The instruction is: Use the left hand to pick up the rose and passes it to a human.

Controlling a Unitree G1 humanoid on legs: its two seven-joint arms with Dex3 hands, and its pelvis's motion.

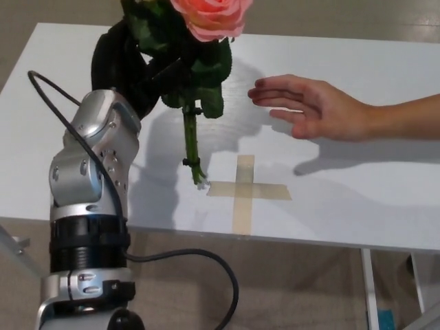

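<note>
My left hand point(134, 72) is shut on the rose point(210, 17), held upright above the white table point(357, 199). The pink bloom is at the top edge of the head view, dark green leaves point(206, 75) below it, and the green stem point(191, 141) hangs down to just left of the tape cross. A person's open hand point(309, 106) reaches in from the right, palm toward the rose, its fingertips a short gap from the leaves. My right hand does not show.
A beige tape cross point(244, 191) marks the table near its front edge. A black cable point(179, 258) loops from my left forearm below the table edge. Table legs point(368, 289) show at the bottom right.
</note>
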